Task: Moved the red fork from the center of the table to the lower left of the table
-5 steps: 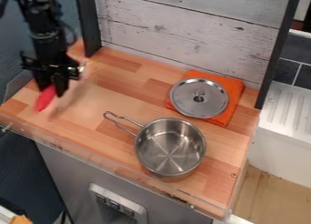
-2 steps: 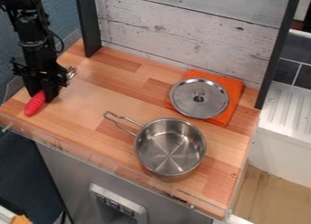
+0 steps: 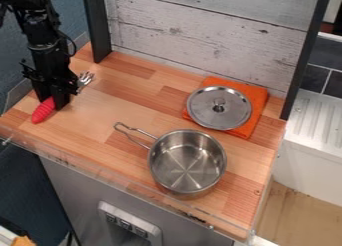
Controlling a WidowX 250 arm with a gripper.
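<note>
Red fork (image 3: 43, 111) in the claw (image 3: 53, 104), its two fingers clamped on the fork near where the handle begins; from the camera I see the red handle slanting out below and left of the claw, the metal tines showing above and right of it; I cannot tell whether the fork touches the bench (image 3: 93, 121) under the claw; the arm (image 3: 45, 45) rises above the claw toward the upper left of my view.

Saucepan (image 3: 186, 162), steel, upright on the bench, well apart from the claw, to its right and lower in view; the pan's wire handle points back up toward the claw's side; I see the pan's bare inner base.

Lid (image 3: 204, 114), steel with a central knob, lies knob up to the right of the claw, beyond the pan; it rests on an orange cloth (image 3: 252, 125), whose corners stick out around it.

Black post (image 3: 97, 27) stands above and right of the claw in view; whitewashed boards (image 3: 200, 37) run rightward from it.
</note>
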